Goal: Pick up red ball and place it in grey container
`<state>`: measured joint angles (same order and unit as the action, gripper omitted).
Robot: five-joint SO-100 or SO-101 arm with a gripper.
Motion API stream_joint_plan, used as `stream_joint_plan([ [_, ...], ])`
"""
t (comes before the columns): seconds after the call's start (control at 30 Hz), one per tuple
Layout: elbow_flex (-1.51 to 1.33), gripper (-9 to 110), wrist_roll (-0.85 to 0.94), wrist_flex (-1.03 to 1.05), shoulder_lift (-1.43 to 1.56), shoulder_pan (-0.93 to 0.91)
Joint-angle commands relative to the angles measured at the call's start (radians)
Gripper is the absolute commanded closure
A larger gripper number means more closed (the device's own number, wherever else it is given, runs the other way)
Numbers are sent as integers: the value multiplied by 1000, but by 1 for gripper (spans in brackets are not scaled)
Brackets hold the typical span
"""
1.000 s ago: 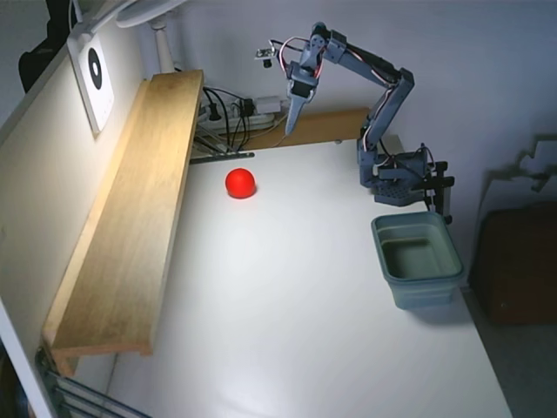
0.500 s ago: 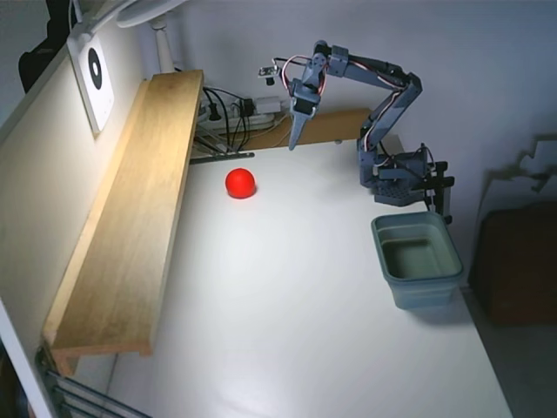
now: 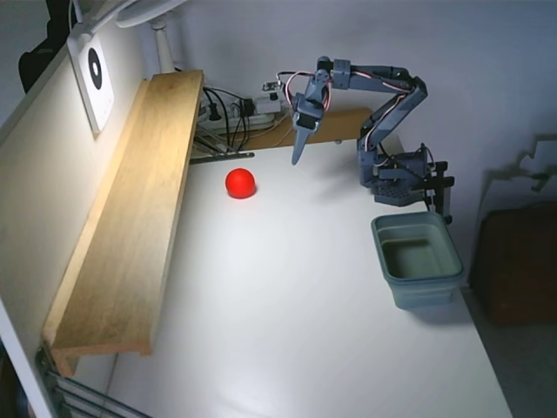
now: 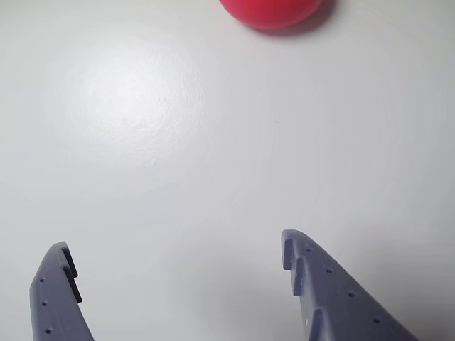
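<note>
White table (image 3: 287,305); our gripper (image 4: 174,249), fingers spread and empty, hangs short of the red ball (image 3: 240,183). A glancing finger could roll it away.

A home desk corner: white table (image 3: 305,305), wooden shelf (image 3: 130,218), tangled cables (image 3: 235,113), lamp base (image 3: 161,39).

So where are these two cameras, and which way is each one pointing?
Fixed view: mounted high off the table, looking down across the white table; it shows the whole arm, its claw, the red ball and the grey container.
Wrist view: rides on the arm, looking down at the table past the open claw; only the two fingers show.
Shared: both show the claw, the table and the red ball, cut off at the wrist view's top edge.
</note>
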<state>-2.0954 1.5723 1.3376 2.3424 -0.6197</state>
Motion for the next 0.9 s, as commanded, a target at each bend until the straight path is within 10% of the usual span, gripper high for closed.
stream_joint_plan([
  [0.0, -27, 63, -2, -31, 39, -17],
  [0.87, -134, 63, -2, -113, 65, -17],
])
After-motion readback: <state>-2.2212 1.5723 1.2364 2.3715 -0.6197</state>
